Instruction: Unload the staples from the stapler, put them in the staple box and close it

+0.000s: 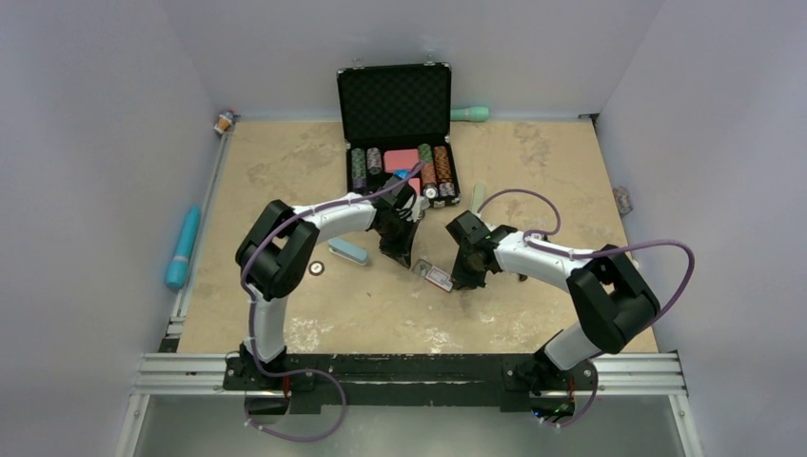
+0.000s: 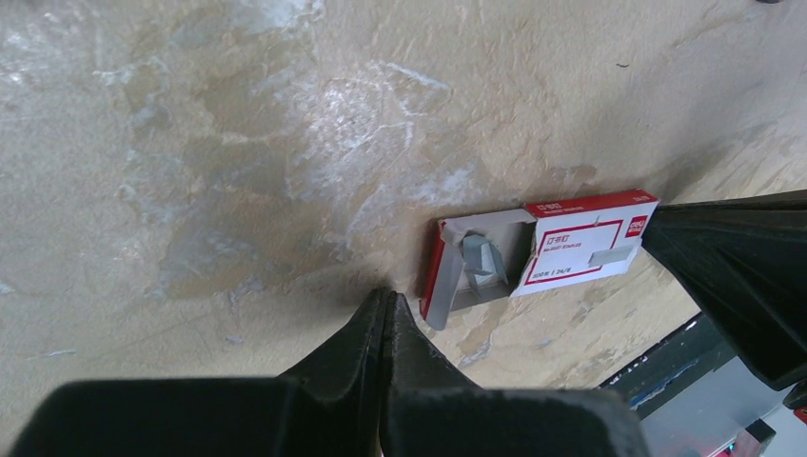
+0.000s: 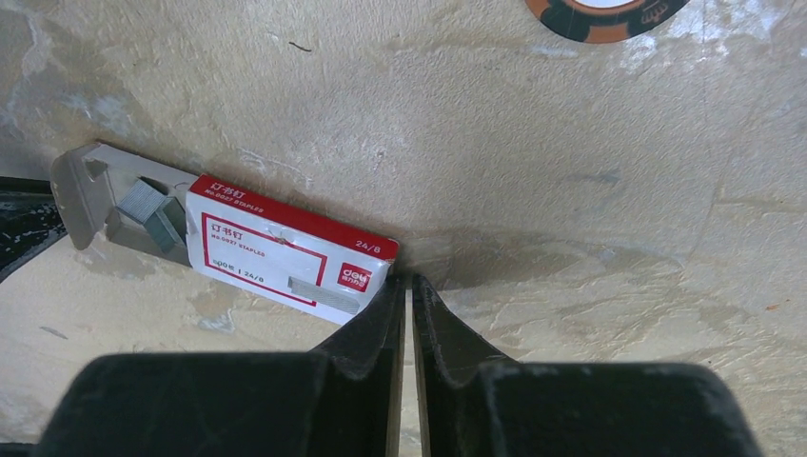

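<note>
A small light-blue stapler (image 1: 348, 250) lies flat on the table, left of my left gripper (image 1: 400, 255). A red-and-white staple box (image 1: 436, 276) lies between the two grippers with its grey tray pulled out. Short silver-grey staples (image 2: 481, 262) lie in that tray, and they also show in the right wrist view (image 3: 152, 214). My left gripper (image 2: 388, 293) is shut and empty, its tips close to the tray end of the box (image 2: 580, 243). My right gripper (image 3: 409, 279) is shut and empty, its tips at the other end of the box (image 3: 285, 252).
An open black case (image 1: 395, 95) with rows of poker chips stands at the back centre. A loose chip (image 1: 316, 268) lies near the stapler and another (image 3: 604, 9) near the right gripper. A teal tube (image 1: 183, 246) lies on the left rail.
</note>
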`<state>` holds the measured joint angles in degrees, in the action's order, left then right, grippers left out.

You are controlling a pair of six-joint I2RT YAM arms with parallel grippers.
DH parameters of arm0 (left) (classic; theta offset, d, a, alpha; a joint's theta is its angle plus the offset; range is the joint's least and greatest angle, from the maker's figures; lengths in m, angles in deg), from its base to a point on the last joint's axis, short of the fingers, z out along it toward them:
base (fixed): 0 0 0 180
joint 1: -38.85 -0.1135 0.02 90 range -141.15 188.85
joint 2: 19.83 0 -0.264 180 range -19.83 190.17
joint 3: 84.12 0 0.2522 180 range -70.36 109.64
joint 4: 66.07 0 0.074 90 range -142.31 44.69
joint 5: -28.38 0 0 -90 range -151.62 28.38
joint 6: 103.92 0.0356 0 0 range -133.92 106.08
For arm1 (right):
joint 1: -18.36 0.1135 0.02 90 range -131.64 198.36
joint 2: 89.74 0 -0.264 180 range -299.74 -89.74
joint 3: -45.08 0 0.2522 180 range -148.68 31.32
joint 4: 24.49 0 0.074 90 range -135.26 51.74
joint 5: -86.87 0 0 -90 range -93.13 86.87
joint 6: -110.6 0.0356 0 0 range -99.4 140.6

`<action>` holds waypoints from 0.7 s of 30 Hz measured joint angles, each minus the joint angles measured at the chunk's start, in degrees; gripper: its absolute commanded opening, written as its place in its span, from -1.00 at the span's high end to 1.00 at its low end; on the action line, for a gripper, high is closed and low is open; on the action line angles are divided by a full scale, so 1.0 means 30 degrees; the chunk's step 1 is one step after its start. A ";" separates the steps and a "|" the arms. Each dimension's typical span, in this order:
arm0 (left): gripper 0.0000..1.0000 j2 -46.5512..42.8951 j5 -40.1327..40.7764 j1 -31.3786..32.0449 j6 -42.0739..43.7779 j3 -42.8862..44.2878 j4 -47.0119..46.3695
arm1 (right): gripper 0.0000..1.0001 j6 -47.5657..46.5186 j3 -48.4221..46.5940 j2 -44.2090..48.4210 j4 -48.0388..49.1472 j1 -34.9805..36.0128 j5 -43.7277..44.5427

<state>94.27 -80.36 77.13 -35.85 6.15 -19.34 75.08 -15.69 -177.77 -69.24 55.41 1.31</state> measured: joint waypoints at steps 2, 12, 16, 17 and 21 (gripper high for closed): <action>1.00 0.0073 -0.0051 0.0095 -0.0015 0.0066 -0.0095 | 0.78 -0.0087 0.0000 0.0000 0.0007 0.0000 -0.0007; 1.00 0.0109 -0.0175 0.0270 -0.0211 0.0036 -0.0452 | 0.78 -0.0539 -0.0124 -0.0160 0.0073 0.0000 -0.0117; 1.00 0.0109 -0.0255 0.0270 -0.0423 -0.0015 -0.0576 | 0.78 -0.0699 -0.0364 -0.0423 0.0197 0.0000 -0.0197; 1.00 0.0117 -0.0270 0.0270 -0.0437 -0.0015 -0.0583 | 0.78 -0.0736 -0.0437 -0.0495 0.0204 0.0000 -0.0197; 1.00 0.0117 -0.0321 0.0270 -0.0430 -0.0044 -0.0619 | 0.78 -0.0896 -0.0641 -0.0692 0.0240 0.0000 -0.0204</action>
<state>94.62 -81.32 77.94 -37.14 6.02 -21.20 72.39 -17.61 -179.85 -68.52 55.41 0.70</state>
